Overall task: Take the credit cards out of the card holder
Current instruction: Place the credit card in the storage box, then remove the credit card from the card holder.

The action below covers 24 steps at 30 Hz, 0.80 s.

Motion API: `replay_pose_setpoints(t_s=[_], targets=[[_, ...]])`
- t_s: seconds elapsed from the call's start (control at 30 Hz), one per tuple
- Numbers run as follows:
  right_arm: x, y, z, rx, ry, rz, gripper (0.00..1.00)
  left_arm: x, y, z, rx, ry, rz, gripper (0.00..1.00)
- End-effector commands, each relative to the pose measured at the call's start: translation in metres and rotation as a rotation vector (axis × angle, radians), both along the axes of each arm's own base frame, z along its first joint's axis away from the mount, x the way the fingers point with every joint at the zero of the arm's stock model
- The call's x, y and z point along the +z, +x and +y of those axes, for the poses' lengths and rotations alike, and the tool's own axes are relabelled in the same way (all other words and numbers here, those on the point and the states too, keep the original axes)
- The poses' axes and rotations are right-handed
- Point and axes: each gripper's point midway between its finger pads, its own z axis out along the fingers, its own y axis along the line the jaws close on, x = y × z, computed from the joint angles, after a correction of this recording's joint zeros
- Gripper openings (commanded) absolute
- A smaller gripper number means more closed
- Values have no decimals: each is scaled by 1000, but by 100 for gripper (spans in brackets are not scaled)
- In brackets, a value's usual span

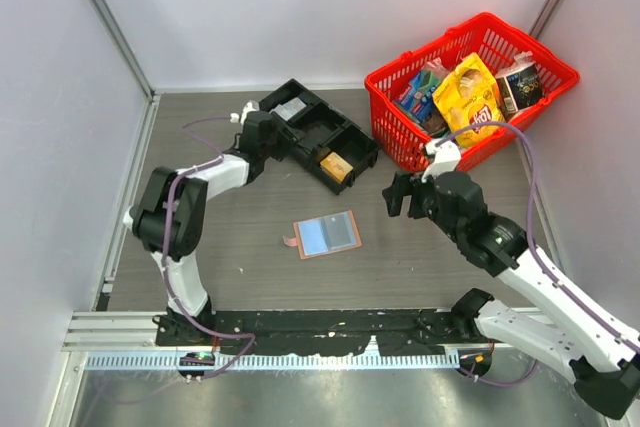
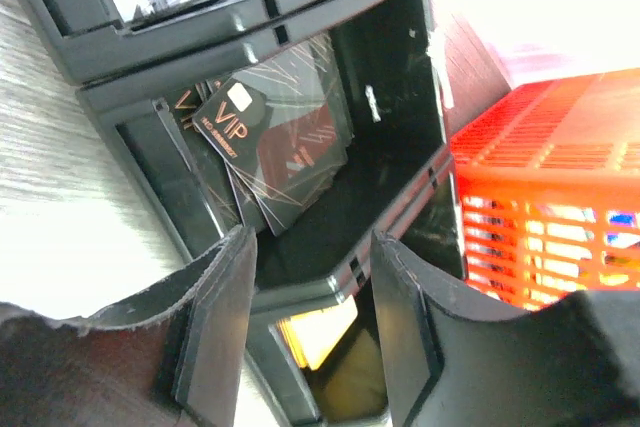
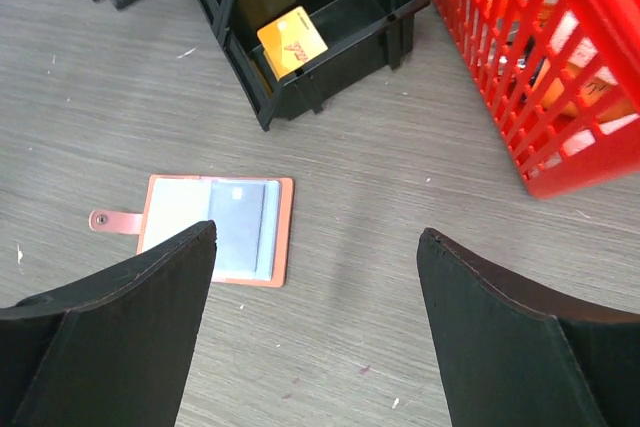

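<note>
The salmon-pink card holder (image 1: 327, 236) lies open flat on the table, with pale blue panels up and its tab to the left. A grey-blue card (image 3: 240, 222) sits in its right pocket. My right gripper (image 3: 315, 232) hovers open just right of the holder (image 3: 215, 230), with nothing between its fingers. My left gripper (image 2: 310, 237) is over the black tray (image 1: 320, 132), its jaws apart and empty. Black VIP cards (image 2: 275, 142) lie fanned in the tray compartment beyond its fingertips. An orange card (image 3: 292, 40) leans in another compartment.
A red basket (image 1: 470, 87) full of snack packets stands at the back right, close to the tray's right end. White walls enclose the table on the left, back and right.
</note>
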Motion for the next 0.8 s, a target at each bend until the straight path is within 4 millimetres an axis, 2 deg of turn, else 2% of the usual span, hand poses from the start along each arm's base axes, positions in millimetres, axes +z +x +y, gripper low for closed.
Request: replay_pose_setpoints(t_s=[0.0,0.13,0.2,0.23,0.37,0.47,0.5,0.53,0.57,0.77], targets=[[7,0,16,29,27,91,86,41,-29,20,-61,151,-39,53],[-19,0,33,39,13,257,85,60,-69,29,-163,233,-21,56],[-28,0,48,72,37,319,85,58,-92,35,-217,281,24,56],[-39,-2,55,83,47,363,84,56,-106,37,-244,299,49,56],[-68,1,71,78,62,427,81,48,-155,43,-315,340,97,57],[-99,0,77,46,48,492,79,34,-187,46,-352,354,129,57],[-103,2,81,38,53,487,76,27,-196,46,-364,357,142,57],[-116,0,84,27,49,516,74,22,-204,46,-375,355,151,57],[-119,-1,90,36,47,515,69,17,-211,44,-390,358,161,58],[-153,-5,107,14,-51,549,61,-16,-245,33,-463,369,237,58]])
